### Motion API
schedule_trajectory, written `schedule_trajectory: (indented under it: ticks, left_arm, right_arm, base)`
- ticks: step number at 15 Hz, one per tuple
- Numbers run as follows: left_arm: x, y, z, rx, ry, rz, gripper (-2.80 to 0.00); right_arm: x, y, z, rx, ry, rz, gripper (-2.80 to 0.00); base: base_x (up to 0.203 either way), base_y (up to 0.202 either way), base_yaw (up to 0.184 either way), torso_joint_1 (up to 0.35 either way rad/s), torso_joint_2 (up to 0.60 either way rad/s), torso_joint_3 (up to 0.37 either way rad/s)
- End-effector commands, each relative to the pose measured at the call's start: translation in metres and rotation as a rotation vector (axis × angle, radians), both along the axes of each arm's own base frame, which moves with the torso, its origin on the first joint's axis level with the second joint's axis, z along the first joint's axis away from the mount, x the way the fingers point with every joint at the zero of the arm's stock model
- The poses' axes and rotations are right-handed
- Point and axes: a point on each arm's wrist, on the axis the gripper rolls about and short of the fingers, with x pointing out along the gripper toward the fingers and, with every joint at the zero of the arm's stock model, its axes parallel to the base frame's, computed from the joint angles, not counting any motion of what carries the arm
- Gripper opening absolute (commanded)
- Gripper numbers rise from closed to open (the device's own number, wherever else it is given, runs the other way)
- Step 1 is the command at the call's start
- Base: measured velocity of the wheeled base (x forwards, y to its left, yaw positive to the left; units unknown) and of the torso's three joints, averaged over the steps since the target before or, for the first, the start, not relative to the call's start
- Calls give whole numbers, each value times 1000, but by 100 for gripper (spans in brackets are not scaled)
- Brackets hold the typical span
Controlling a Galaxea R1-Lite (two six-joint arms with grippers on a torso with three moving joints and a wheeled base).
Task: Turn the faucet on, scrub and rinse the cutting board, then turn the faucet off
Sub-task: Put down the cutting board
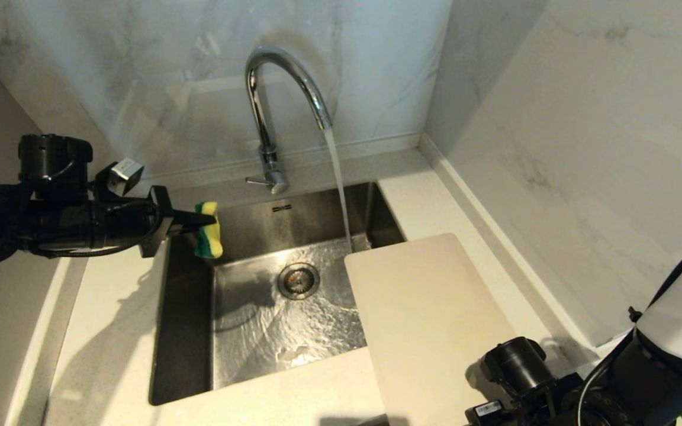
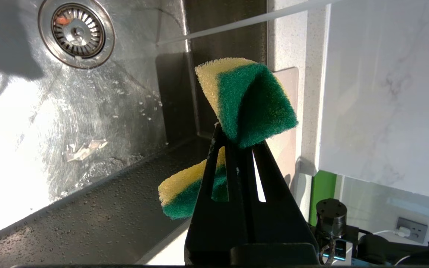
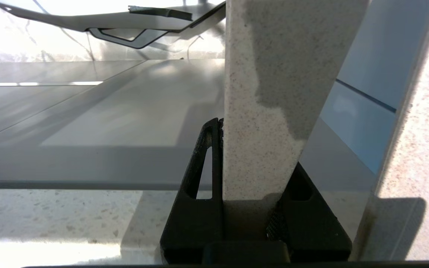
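Pinching sponge (image 2: pixel 244 100) in left end effector (image 2: pixel 237 143), right end effector (image 3: pixel 253 163) clamping cutting board (image 1: pixel 430 319)

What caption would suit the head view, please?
Water runs from the faucet while the left claw holds a sponge over the sink's left edge.

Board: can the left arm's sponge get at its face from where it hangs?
Probably yes: the left pincer holds the sponge above the sink, with nothing between it and the board.
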Motion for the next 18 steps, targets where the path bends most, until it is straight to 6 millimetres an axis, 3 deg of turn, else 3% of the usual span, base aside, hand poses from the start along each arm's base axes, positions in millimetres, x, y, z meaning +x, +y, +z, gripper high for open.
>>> schedule_trajectory:
  ticks: [1, 9, 10, 18]
  left_arm:
    - [2, 0, -2, -4, 4, -2, -280]
    - [3, -1, -4, -4, 4, -2, -280]
    - [3, -1, -4, -4, 4, -2, -280]
    - [0, -1, 0, -6, -6, -5, -280]
  right_arm:
    - [1, 1, -5, -7, 16, 9, -280]
    - [2, 3, -9, -17, 27, 19, -280]
    - [3, 5, -8, -12, 18, 27, 0]
    - [-6, 8, 9, 9, -37, 50, 0]
  base:
    - [0, 0, 0, 0, 0, 0]
    - [0, 0, 0, 0, 0, 0]
    - [0, 0, 0, 0, 0, 0]
    - [0, 0, 0, 0, 0, 0]
